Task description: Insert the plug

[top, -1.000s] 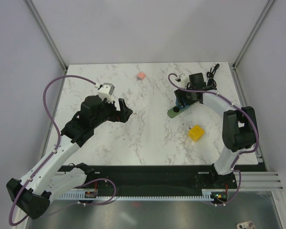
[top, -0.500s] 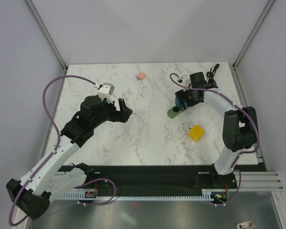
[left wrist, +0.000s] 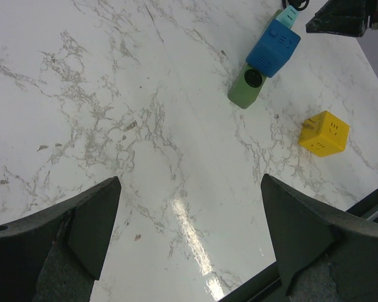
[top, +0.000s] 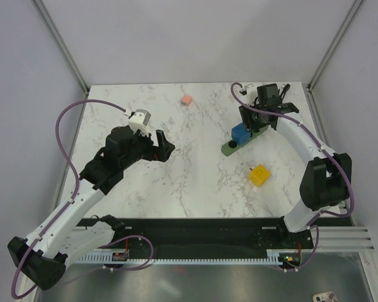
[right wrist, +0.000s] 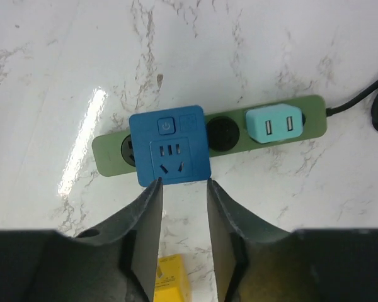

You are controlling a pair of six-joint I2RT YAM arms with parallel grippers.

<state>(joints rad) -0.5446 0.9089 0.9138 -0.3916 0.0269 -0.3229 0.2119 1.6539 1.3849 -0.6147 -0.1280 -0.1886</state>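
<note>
Yellow cube (right wrist: 171, 280) cut by bottom edge; strip cord (right wrist: 343, 106) runs off right edge.

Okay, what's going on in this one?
The blue adapter looks seated in the green power strip, along from a smaller cyan plug. The right gripper hangs just above it, fingers slightly apart, holding nothing. The left gripper hovers open off to the side, empty. A yellow block lies nearby.

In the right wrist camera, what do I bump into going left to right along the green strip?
Blue adapter → empty black socket → light turquoise adapter → black cable.
</note>
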